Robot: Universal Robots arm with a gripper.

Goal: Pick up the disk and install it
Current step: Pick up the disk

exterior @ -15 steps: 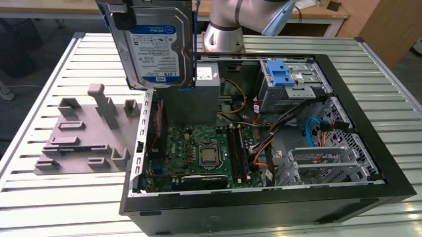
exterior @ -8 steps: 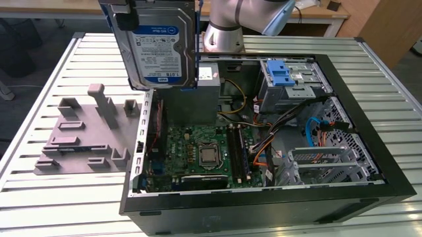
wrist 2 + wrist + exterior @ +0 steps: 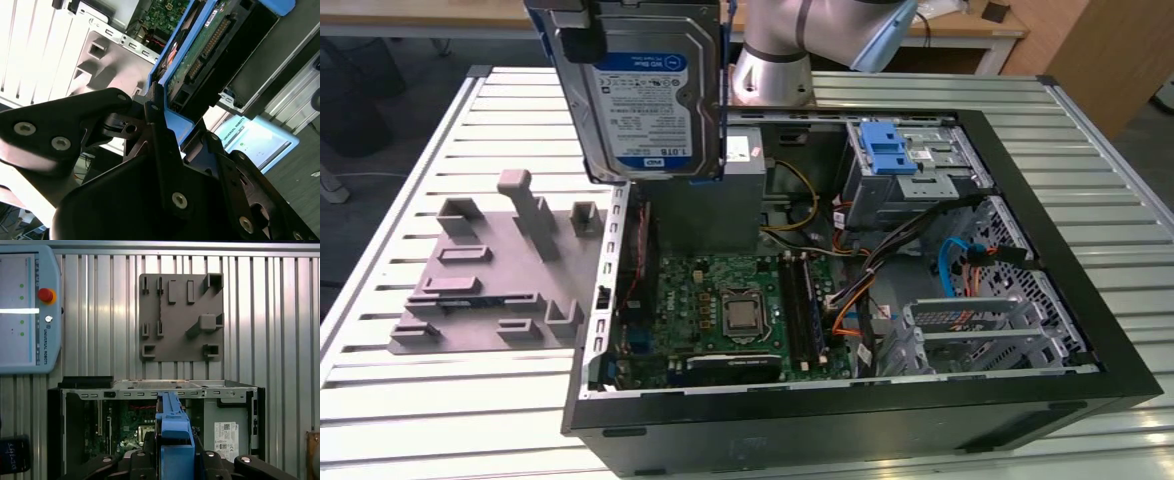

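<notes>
The disk (image 3: 647, 105) is being held upright above the computer case (image 3: 854, 425), over its wall on the exterior view's left. The hand (image 3: 182, 125) is being clamped on its blue carrier (image 3: 175, 440). Judged stiff, heavy, shock-sensitive: carrier edges, not the bare circuit board (image 3: 200, 55), are being favoured.

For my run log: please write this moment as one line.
tool shut on disk | disk held above computer case | not installed

A white slatted metal surface (image 3: 440, 400) carried everything under even, bright light. Beyond its far edge stood a wood-topped desk (image 3: 974, 28) on a pale frame. A wooden panel (image 3: 1107, 60) rose past its far corner on the exterior view's right, and grey floor (image 3: 354, 200) lay beside it on the exterior view's left.
</notes>
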